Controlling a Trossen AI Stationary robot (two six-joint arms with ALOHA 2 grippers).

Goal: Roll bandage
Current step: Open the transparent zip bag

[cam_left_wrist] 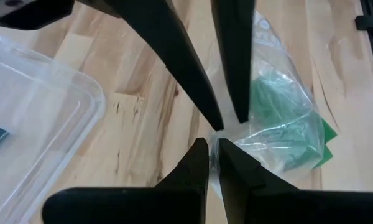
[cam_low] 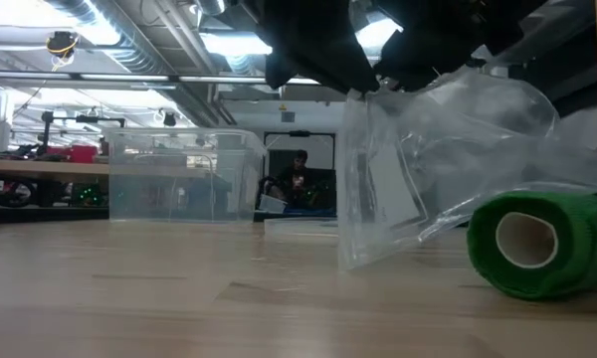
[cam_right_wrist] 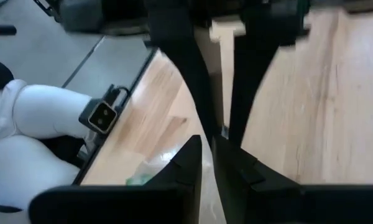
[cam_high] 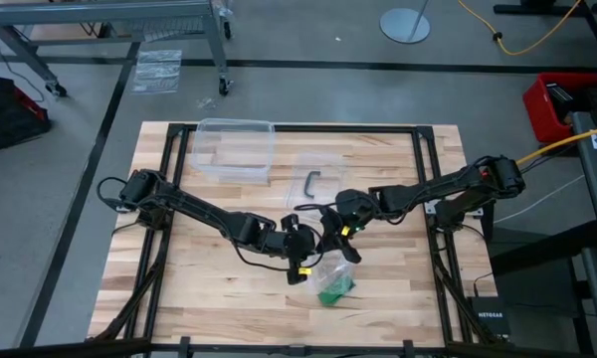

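A clear plastic bag (cam_low: 428,149) hangs from the two grippers over the middle of the table, its lower end on the wood. The bandage (cam_low: 537,244), a compact bright green roll, lies on its side at that lower end, hollow core toward the low camera. It shows green through the film (cam_left_wrist: 286,118) and sits near the table's front (cam_high: 335,288). My left gripper (cam_left_wrist: 214,144) is shut on the bag's top. My right gripper (cam_left_wrist: 231,123) stands right beside it, fingertips a little apart. My left gripper pinches the bag's top edge (cam_left_wrist: 219,140) between its two fingertips, slanting down from the table's left. The bag hangs below the fingers, lower end on the table with the roll. I cannot tell whether my right gripper touches the bag; its tips (cam_left_wrist: 241,118) stand at the same edge.
A clear plastic box (cam_high: 236,149) stands at the far left of the table. A dark C-shaped handle (cam_high: 311,182) lies behind the grippers. A person's white-clad legs (cam_right_wrist: 37,130) show beyond the table's edge. Bare wood lies to the left and right of the bag.
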